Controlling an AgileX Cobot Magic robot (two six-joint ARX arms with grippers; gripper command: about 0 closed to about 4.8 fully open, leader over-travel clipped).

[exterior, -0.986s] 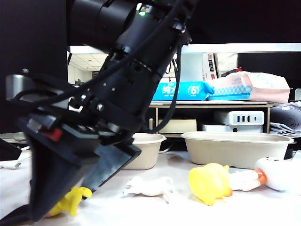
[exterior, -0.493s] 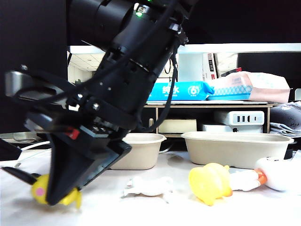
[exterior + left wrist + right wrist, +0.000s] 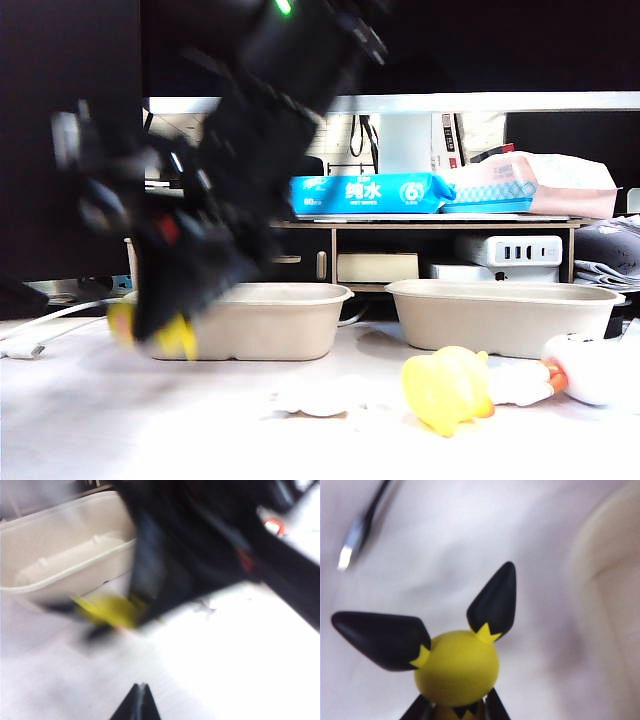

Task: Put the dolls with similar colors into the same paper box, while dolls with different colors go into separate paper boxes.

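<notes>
My right claw (image 3: 452,712) is clamped on the yellow mouse doll (image 3: 455,667), now lifted off the counter (image 3: 100,420) in front of the left paper box (image 3: 265,320). Left claw (image 3: 137,700) looks pinched together.

1. Exterior view: set low, near table height, facing level across the white table (image 3: 100,420) toward two paper boxes, the left box (image 3: 250,320) and the right box (image 3: 500,315), with shelves behind; close to the blurred right gripper (image 3: 160,335), which reaches across to the left side.
2. Left wrist view: looking down past the left gripper (image 3: 139,700), whose tips meet at a point, onto the table; ahead of it, the left box (image 3: 65,560) and the right arm.
3. Right wrist view: very close behind the yellow mouse doll (image 3: 457,667), clamped between the fingers (image 3: 495,707), table beyond.
4. Shared by all three: the yellow mouse doll (image 3: 178,338) (image 3: 112,611).
</notes>
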